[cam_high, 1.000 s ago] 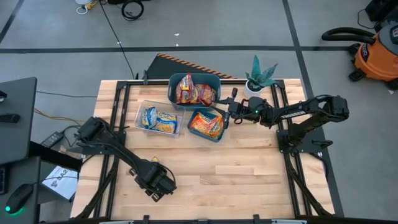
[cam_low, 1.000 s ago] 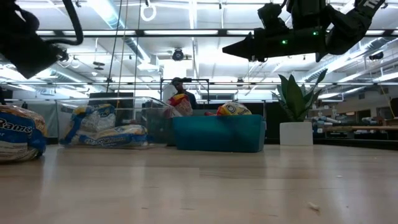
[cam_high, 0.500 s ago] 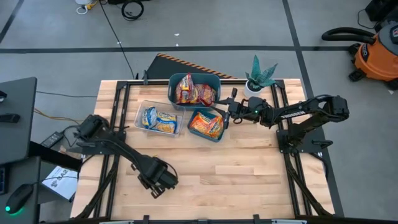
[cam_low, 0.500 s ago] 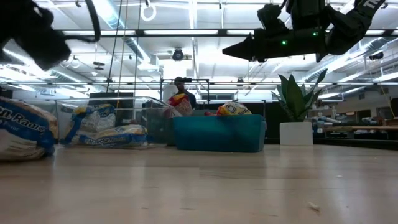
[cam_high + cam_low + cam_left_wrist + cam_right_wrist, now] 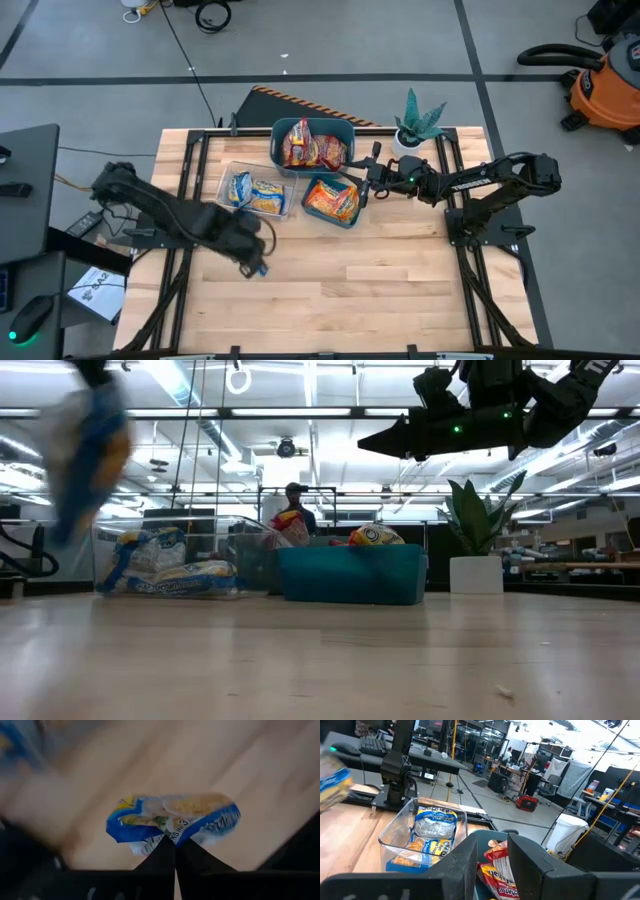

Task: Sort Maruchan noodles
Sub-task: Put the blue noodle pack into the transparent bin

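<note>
My left gripper [image 5: 254, 263] is above the near-left part of the table, shut on a blue-and-yellow Maruchan noodle packet [image 5: 170, 820]. The low view shows that packet [image 5: 90, 460] blurred and high above the tabletop. More blue-and-yellow packets lie in a clear tray [image 5: 228, 175]. Red packets fill the far teal bin [image 5: 340, 128], and orange ones the nearer teal bin [image 5: 352, 220]. My right gripper [image 5: 362, 185] hovers open beside the two bins, and nothing is between its fingers [image 5: 470, 860]. My left gripper pinches a crumpled edge of the blue-and-yellow packet [image 5: 167, 839] between its two shut fingertips, coming from above. The packet hangs below the fingers, lifted clear of the table.
A potted plant [image 5: 415, 122] stands at the far edge, right of the bins. Bare wooden tabletop [image 5: 400, 280] spreads over the near half. Beyond the table is a person [image 5: 292, 510], and a shop vacuum [image 5: 605, 85] stands on the floor.
My left gripper has shut on the blue-and-yellow packet that lay at the table's near left. It has raised the packet clear of the table and carried it toward the far edge and the clear tray. My right arm has kept still.
</note>
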